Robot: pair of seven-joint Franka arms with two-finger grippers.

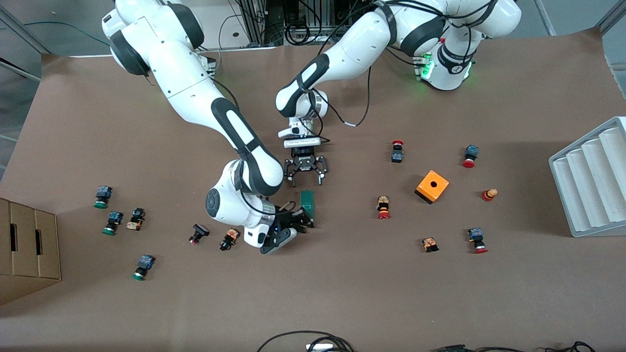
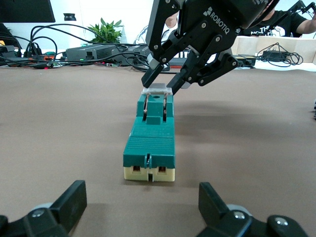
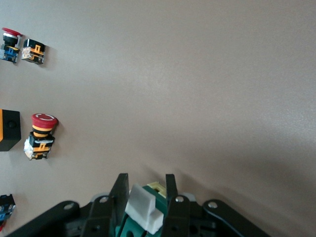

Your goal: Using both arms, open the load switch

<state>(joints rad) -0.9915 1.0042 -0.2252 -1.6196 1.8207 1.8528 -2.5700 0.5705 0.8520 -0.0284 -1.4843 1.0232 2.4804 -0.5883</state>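
The load switch [image 1: 308, 202] is a narrow dark-green block with a cream end, lying mid-table. It also shows in the left wrist view as the load switch [image 2: 149, 140] and in the right wrist view as the load switch [image 3: 143, 210]. My right gripper [image 1: 302, 216] sits low at the switch's end nearer the front camera. Its fingers [image 3: 121, 190] pinch the white tab [image 3: 143, 207] from both sides. My left gripper [image 1: 307, 182] hovers just above the table at the switch's other end. It is open, its fingers [image 2: 71, 200] spread wide with nothing between them, a short gap from the cream end.
An orange box with a hole [image 1: 432, 186] and several red-capped push buttons [image 1: 383, 207] lie toward the left arm's end. Green-capped buttons [image 1: 102, 196] and a cardboard box [image 1: 29, 244] are at the right arm's end. A white ribbed tray [image 1: 592, 181] stands at the table edge.
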